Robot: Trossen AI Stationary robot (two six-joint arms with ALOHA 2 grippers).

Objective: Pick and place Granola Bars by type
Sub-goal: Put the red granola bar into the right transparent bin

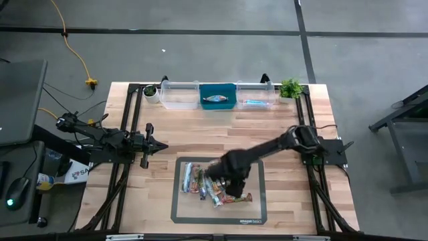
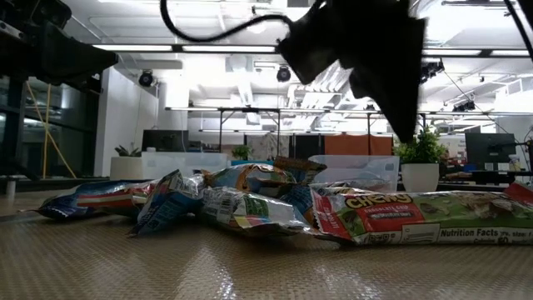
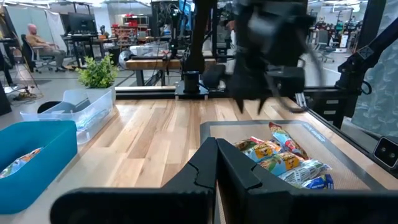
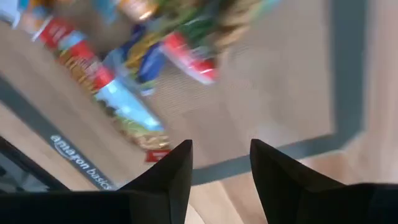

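High view: Granola Bars heaped on mat, counter centre.
Right gripper: over the heap, fingers apart, empty.
Left gripper: beside mat, closed.
Handling: likely light, slick, crinkly; pinch mid-wrapper.

The right hand covers part of the pile of Granola Bars in the high view, so their count cannot be told. In the right wrist view the bars blur and the picture's edge cuts them off. The low view crops the right hand at the top.
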